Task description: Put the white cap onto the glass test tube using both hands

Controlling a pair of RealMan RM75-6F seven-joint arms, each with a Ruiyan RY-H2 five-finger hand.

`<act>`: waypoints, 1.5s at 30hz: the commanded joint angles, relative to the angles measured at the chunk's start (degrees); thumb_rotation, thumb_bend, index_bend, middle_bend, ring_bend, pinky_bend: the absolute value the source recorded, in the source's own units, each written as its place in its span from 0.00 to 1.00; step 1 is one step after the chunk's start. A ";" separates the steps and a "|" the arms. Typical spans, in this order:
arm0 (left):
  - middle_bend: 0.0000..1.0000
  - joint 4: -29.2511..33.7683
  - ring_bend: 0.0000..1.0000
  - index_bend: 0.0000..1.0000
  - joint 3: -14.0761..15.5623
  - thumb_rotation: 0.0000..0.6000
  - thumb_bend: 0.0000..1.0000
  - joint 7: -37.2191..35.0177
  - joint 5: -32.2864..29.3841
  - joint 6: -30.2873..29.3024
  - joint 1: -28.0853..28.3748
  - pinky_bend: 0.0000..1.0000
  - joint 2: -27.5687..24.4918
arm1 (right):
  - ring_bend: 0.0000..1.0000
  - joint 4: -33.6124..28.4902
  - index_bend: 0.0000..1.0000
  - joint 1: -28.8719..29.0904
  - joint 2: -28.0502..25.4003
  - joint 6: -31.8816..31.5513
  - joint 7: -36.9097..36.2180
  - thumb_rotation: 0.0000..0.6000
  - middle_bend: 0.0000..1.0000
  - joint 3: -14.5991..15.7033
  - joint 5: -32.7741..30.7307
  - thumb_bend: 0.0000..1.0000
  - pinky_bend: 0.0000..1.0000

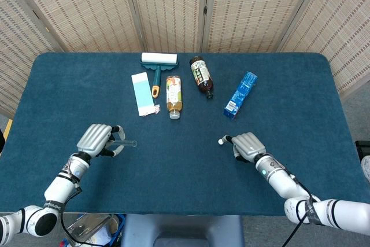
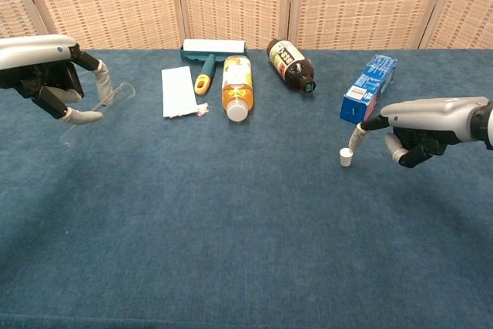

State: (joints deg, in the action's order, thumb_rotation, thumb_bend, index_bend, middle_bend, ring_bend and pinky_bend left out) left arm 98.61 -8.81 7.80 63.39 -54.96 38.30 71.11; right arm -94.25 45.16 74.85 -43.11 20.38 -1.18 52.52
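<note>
Glass tube (image 2: 96, 109), clear and cylindrical, sits tilted in the left hand (image 2: 58, 82), fingers grasping it, at left of frame. Small white cap (image 2: 346, 158) stands upright on the blue cloth table (image 2: 231, 221), right of centre; the right hand (image 2: 420, 125) touches it with one extended fingertip, other fingers curled. Bottle labels are unreadable.

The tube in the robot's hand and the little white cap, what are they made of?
The tube looks like clear glass: you can see the blue cloth right through it, and its rim glints. The left hand holds it. The white cap looks like matte plastic or rubber, solid white with no shine; which one is unclear.
</note>
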 commanded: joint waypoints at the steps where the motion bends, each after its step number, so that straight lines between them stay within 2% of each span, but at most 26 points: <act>1: 1.00 0.03 1.00 0.71 0.01 1.00 0.40 -0.08 0.04 -0.14 -0.12 1.00 -0.06 | 1.00 -1.26 0.21 -0.25 -0.78 -1.09 0.36 1.00 1.00 0.15 0.74 1.00 1.00; 5: 1.00 -0.03 1.00 0.71 0.12 1.00 0.40 -0.27 0.07 -0.39 -0.44 1.00 -0.36 | 1.00 -3.82 0.21 -1.07 -2.73 -3.83 0.48 1.00 1.00 -0.18 1.82 1.00 1.00; 6: 1.00 -0.10 1.00 0.71 0.16 1.00 0.40 -0.35 0.07 -0.39 -0.52 1.00 -0.46 | 1.00 -5.14 0.21 -1.58 -3.80 -5.15 0.43 1.00 1.00 -0.33 2.35 0.96 1.00; 7: 1.00 -0.14 1.00 0.71 0.18 1.00 0.40 -0.37 0.07 -0.36 -0.54 1.00 -0.52 | 1.00 -5.85 0.21 -1.90 -4.45 -5.93 0.37 1.00 1.00 -0.43 2.69 0.88 1.00; 9: 1.00 -0.15 1.00 0.71 0.20 1.00 0.40 -0.38 0.11 -0.32 -0.56 1.00 -0.59 | 1.00 -6.79 0.21 -2.44 -5.43 -7.27 0.19 1.00 0.98 -0.69 3.45 0.56 1.00; 10: 1.00 -0.09 1.00 0.71 0.22 1.00 0.40 -0.34 0.13 -0.27 -0.55 1.00 -0.62 | 1.00 -6.90 0.21 -2.82 -5.72 -8.29 0.11 1.00 0.96 -0.91 3.97 0.36 1.00; 12: 1.00 0.11 1.00 0.71 0.29 1.00 0.40 -0.17 0.24 -0.24 -0.53 1.00 -0.63 | 1.00 -6.56 0.21 -3.36 -5.64 -9.76 0.13 1.00 0.94 -1.23 4.59 0.09 1.00; 13: 1.00 0.22 1.00 0.71 0.32 1.00 0.40 -0.05 0.28 -0.23 -0.51 1.00 -0.62 | 1.00 -6.39 0.20 -3.47 -5.59 -10.04 0.29 1.00 0.94 -1.27 4.69 0.02 1.00; 14: 1.00 0.38 1.00 0.71 0.37 1.00 0.40 0.13 0.28 -0.19 -0.47 1.00 -0.62 | 1.00 -6.24 0.20 -3.54 -5.49 -10.22 0.45 1.00 0.94 -1.36 4.68 0.00 1.00; 30: 1.00 1.38 1.00 0.72 0.48 1.00 0.40 1.97 -0.76 -0.23 -0.22 1.00 -0.67 | 1.00 -3.77 0.13 -3.51 -3.46 -9.04 -0.91 1.00 0.98 -2.55 6.10 0.00 1.00; 40: 1.00 1.80 1.00 0.72 0.52 1.00 0.40 2.96 -1.02 -0.24 0.10 1.00 -0.52 | 1.00 1.05 0.32 -2.30 0.50 -6.73 -0.21 1.00 1.00 -2.86 5.17 0.15 1.00; 45: 1.00 1.62 1.00 0.72 0.67 1.00 0.40 3.19 -1.47 0.00 0.17 1.00 -0.40 | 1.00 3.61 0.35 -1.37 2.61 -5.14 0.79 1.00 1.00 -2.87 3.42 0.19 1.00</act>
State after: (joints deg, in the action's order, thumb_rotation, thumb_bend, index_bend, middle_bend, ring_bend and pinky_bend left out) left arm 100.23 -8.15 10.98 61.94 -54.97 38.47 70.69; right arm -91.23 43.49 76.92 -48.70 20.86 -4.04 56.45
